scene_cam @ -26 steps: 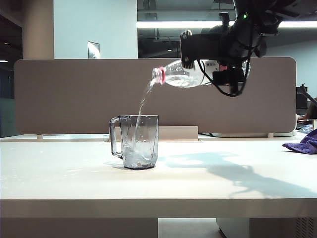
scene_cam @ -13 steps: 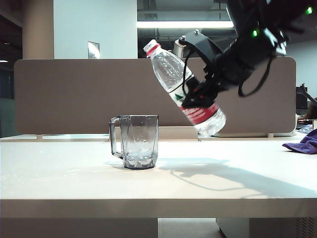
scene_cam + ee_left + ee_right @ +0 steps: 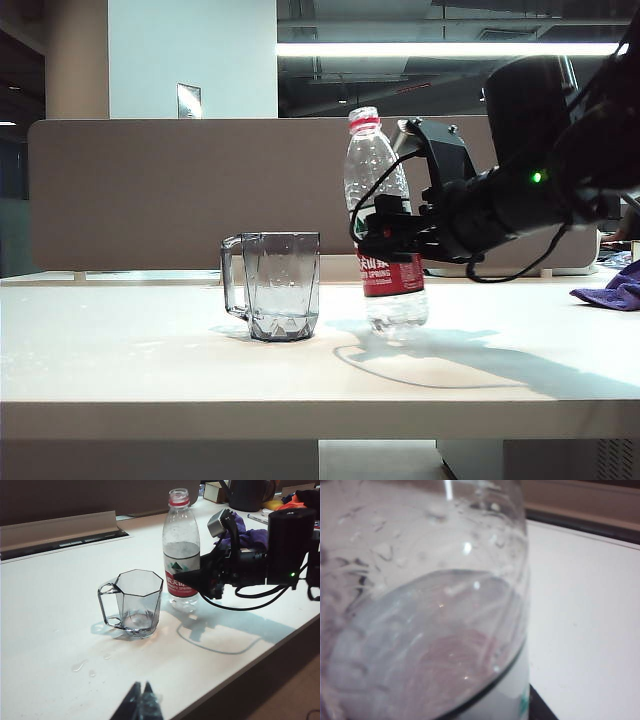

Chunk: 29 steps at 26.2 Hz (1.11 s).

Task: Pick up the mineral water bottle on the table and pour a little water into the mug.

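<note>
The mineral water bottle (image 3: 385, 190) stands upright on the table (image 3: 150, 370), just right of the mug (image 3: 283, 285) and apart from it. My right gripper (image 3: 390, 235) reaches in level from the right and is shut on the bottle at its red label. In the left wrist view the bottle (image 3: 181, 555) is uncapped and about half full, and the mug (image 3: 137, 600) holds a little water (image 3: 137, 624) at its bottom. The right wrist view is filled by the bottle's clear wall (image 3: 420, 605). My left gripper (image 3: 142, 686) hangs near the table's front edge, shut and holding nothing.
A purple cloth (image 3: 612, 290) lies at the far right of the table. A beige partition (image 3: 150, 190) runs along the back. A few water drops (image 3: 80, 666) lie on the table in front of the mug. A dark pot (image 3: 247, 492) stands at the back.
The right gripper has swung the bottle from level pouring over the mug back to upright and lowered it to the table right of the mug. The water stream has stopped.
</note>
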Tool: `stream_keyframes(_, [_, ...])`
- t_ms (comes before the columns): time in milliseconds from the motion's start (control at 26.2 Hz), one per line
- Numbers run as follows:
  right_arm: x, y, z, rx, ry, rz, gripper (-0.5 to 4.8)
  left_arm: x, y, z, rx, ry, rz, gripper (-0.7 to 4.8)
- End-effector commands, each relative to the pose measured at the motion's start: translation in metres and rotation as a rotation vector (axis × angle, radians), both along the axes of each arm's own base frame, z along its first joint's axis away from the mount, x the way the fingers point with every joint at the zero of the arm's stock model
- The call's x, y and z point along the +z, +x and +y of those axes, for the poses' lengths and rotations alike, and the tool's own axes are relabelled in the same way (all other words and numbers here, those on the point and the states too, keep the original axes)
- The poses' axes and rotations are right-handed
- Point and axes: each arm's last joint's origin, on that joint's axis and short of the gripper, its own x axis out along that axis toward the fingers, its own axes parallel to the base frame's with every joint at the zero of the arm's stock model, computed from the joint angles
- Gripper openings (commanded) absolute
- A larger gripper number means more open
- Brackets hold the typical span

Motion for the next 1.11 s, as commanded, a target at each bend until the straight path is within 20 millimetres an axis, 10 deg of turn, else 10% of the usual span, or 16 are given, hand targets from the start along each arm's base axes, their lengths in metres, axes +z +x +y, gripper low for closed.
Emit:
stream_keyframes(38, [-0.003,0.003,0.002,-0.005,0.079,-0.043,3.05,0.002,0.0,0.0,-0.005,-0.006,-0.007,-0.05])
stream_keyframes(725, [-0.007,0.002,0.004,0.066,0.104,-0.023,4.75,0.002,0.0,0.0,-0.005,-0.006,-0.007,-0.05])
stream_keyframes(1106, [-0.003,-0.016,-0.005,0.045,0.121,-0.002,4.79,0.002,0.0,0.0,-0.005,-0.006,-0.007,-0.05])
